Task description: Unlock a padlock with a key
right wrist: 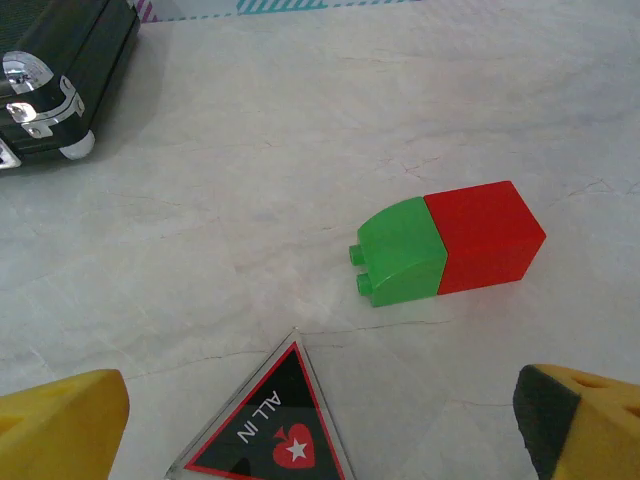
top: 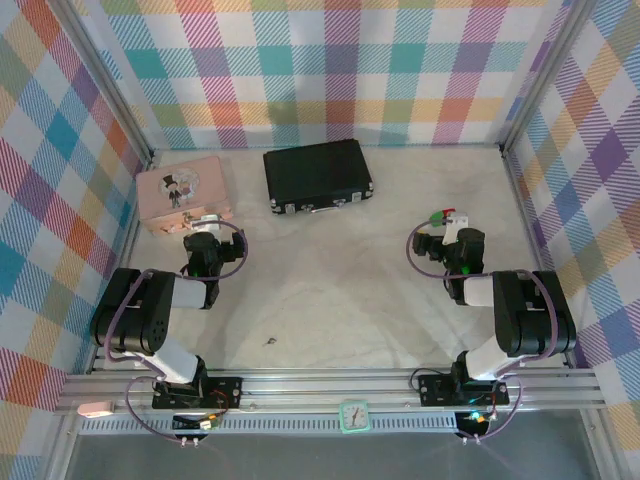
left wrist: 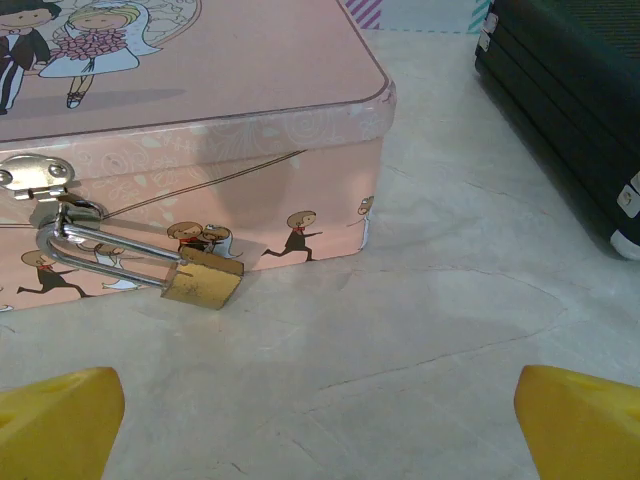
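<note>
Padlock (left wrist: 203,282) on pink box (left wrist: 250,90) hasp, long axis ~horiz, brass body pointing right; L gripper (left wrist: 320,435), R gripper (right wrist: 320,430) fingers wide apart

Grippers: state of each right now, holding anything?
Left gripper: open, holding nothing; the padlock hangs on the pink box ahead of it.
Right gripper: open, holding nothing.

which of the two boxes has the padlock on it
The pink box: the brass padlock hangs from its hasp; the black case shows none.
</note>
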Action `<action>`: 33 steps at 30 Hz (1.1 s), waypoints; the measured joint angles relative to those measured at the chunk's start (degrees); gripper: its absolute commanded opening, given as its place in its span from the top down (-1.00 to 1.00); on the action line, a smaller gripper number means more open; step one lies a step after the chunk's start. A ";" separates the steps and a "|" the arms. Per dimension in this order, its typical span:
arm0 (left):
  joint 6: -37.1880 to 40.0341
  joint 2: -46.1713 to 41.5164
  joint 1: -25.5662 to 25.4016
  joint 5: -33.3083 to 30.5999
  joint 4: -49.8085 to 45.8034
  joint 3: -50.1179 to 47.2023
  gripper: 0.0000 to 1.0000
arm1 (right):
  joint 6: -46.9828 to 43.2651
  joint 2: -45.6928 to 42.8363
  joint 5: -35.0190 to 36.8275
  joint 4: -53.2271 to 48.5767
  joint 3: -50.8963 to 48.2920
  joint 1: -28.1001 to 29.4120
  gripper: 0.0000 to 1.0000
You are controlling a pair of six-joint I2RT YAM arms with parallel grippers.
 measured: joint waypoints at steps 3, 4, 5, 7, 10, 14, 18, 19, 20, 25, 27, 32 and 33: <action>0.00 0.00 0.00 0.00 0.00 0.02 -0.99 | 0.00 0.00 0.00 0.00 0.00 0.00 -0.98; 0.00 0.00 0.00 0.00 0.00 0.00 -0.99 | 0.00 0.00 0.00 0.00 0.00 0.00 -0.98; -0.02 0.00 0.00 0.00 0.00 0.02 -0.99 | 0.00 0.00 0.00 0.00 0.00 0.00 -0.98; -0.15 0.00 0.00 0.00 0.00 0.02 -0.99 | 0.00 0.00 0.00 -0.02 0.00 0.00 -0.98; -0.17 0.00 0.00 0.00 0.00 0.02 -0.99 | 0.00 0.00 0.00 0.00 0.00 0.00 -0.98; -0.17 0.00 0.00 0.00 0.00 0.02 -1.00 | 0.00 0.00 0.00 0.00 0.00 0.00 -0.98; -0.17 0.00 0.00 0.00 0.00 0.02 -1.00 | 0.00 0.00 0.00 0.00 0.00 0.00 -0.98; -0.17 0.00 0.00 0.00 0.00 0.02 -0.99 | 0.00 0.00 0.00 0.00 0.00 0.00 -0.98; -0.17 0.00 0.00 0.00 0.00 0.02 -1.00 | 0.00 0.00 0.00 0.00 0.00 0.00 -0.98; -0.17 0.00 0.00 0.00 0.00 0.02 -0.99 | 0.00 0.00 0.00 -0.02 0.00 0.00 -0.98; -0.17 0.00 0.00 0.00 0.00 0.00 -0.99 | 0.00 0.00 0.00 0.00 0.00 0.00 -0.98; -0.20 0.00 0.00 -0.09 0.00 0.02 -1.00 | -0.02 -0.07 -0.02 -0.31 0.09 0.00 -0.98; -0.46 -0.02 -0.02 -0.50 -0.11 0.00 -1.00 | -0.04 -0.35 0.00 -1.66 0.52 0.07 -0.98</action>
